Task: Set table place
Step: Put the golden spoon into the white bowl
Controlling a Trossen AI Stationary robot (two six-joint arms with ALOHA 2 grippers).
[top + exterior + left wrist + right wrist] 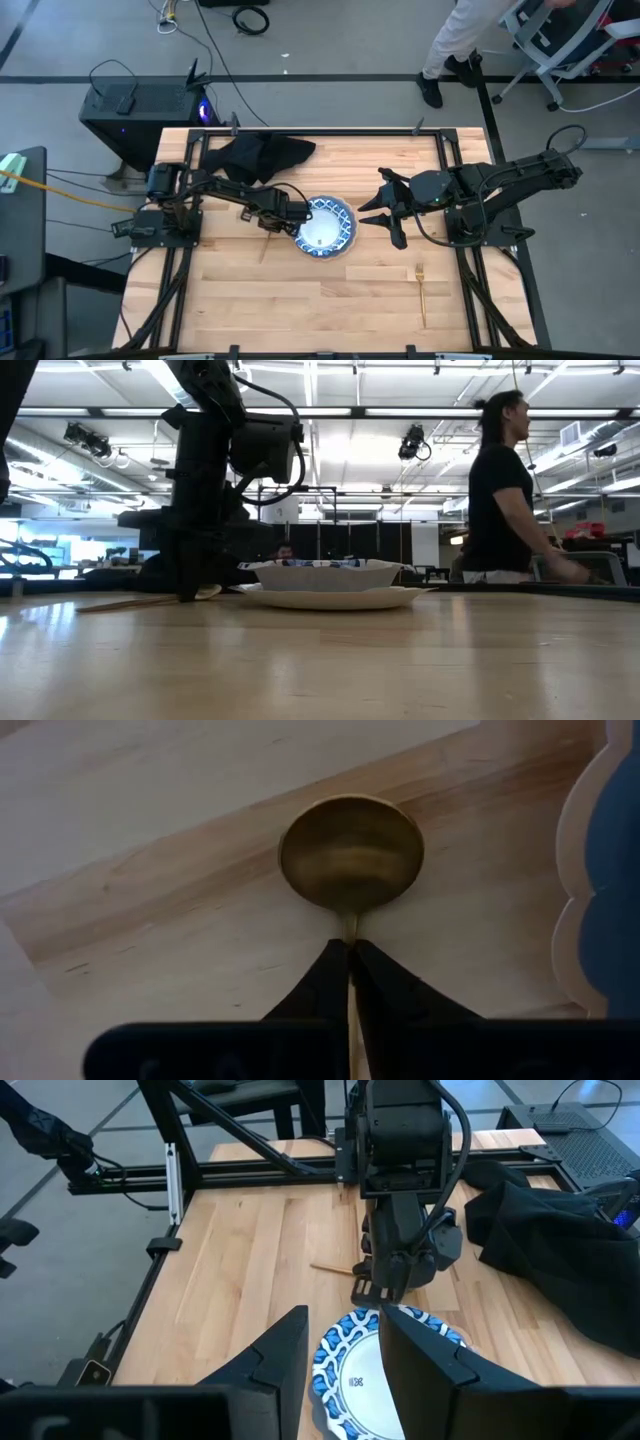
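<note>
The left claw (pixel 350 952) is down on the surface (pixel 330 310) just beside the patterned dish (pixel 325 227), its fingers pinched tight on the thin handle of the gold spoon (pixel 351 853), which lies flat near the surface's middle. The right claw (pixel 388 212) hovers on the dish's other side, partly open and empty. The black napkin (pixel 257 155) lies crumpled near the far edge; the fork (pixel 421 283) lies toward the near right edge.

dish (pixel 327 225) on plate, spoon (pixel 268 243) left (fork (pixel 422 291) right)
</note>
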